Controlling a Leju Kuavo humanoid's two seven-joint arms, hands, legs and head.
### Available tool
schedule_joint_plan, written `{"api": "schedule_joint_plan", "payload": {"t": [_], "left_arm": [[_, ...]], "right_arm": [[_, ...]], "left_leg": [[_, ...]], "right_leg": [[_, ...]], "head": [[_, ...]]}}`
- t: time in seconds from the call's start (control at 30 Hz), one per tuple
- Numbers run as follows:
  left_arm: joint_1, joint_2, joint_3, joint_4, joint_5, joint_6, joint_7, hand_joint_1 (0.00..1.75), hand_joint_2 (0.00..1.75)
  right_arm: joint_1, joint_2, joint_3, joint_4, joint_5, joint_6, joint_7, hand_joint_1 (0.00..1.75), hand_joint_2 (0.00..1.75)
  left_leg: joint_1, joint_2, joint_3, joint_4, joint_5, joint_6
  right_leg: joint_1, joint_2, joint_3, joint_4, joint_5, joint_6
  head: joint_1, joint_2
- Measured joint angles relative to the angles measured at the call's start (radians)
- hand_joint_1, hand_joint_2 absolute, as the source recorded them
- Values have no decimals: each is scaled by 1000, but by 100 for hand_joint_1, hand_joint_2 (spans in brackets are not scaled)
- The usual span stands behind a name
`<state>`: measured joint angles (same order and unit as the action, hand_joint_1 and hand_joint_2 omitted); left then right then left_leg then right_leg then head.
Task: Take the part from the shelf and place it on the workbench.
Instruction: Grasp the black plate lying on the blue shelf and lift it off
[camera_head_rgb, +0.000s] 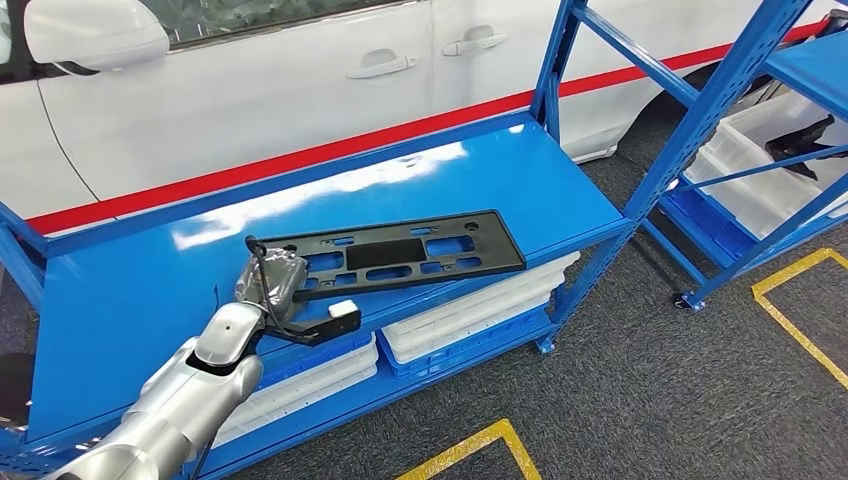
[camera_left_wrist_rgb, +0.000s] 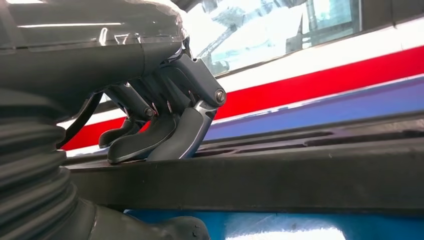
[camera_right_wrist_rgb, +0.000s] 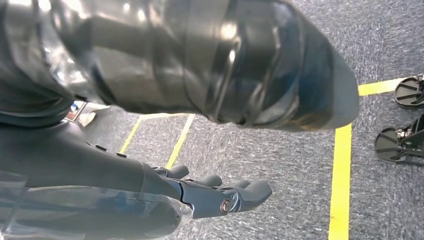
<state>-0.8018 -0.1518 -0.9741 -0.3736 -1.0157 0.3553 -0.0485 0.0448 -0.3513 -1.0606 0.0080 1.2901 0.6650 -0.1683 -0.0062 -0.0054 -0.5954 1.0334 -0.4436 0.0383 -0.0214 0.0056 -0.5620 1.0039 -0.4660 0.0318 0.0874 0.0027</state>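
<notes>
The left arm (camera_head_rgb: 170, 400) is silver, built of smooth rounded segments with a dark seam at the joint. A black cable loops over the grey left hand (camera_head_rgb: 270, 280). Up close, a ribbed dark cover (camera_left_wrist_rgb: 30, 165) sits behind dark fingers (camera_left_wrist_rgb: 185, 130) with round pivot screws. The right hand (camera_right_wrist_rgb: 220, 192) looks dark grey, under what may be a clear glossy wrap.
</notes>
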Motion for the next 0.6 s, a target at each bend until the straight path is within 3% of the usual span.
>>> {"api": "schedule_joint_plan", "payload": {"t": [0.37, 0.5, 0.6], "left_arm": [[-9, 20, 54, -71, 84, 183, 25, 175, 175], [-15, 46, 88, -149, 108, 231, 16, 175, 175], [-16, 68, 112, -208, 110, 252, 10, 175, 175]], "right_arm": [[16, 16, -59, 0, -28, -43, 23, 0, 0], [22, 72, -96, 2, -70, -175, 35, 0, 0], [22, 122, -117, 2, -80, -221, 36, 0, 0]], "left_leg": [[0, 0, 0, 0, 0, 0], [2, 0, -1, 0, 0, 0], [2, 0, -1, 0, 1, -1]], "right_leg": [[0, 0, -1, 0, 0, 0], [2, 0, -1, 0, -1, -1], [2, 0, -1, 1, -1, -1]], "head": [[0, 0], [0, 0], [0, 0]]}}
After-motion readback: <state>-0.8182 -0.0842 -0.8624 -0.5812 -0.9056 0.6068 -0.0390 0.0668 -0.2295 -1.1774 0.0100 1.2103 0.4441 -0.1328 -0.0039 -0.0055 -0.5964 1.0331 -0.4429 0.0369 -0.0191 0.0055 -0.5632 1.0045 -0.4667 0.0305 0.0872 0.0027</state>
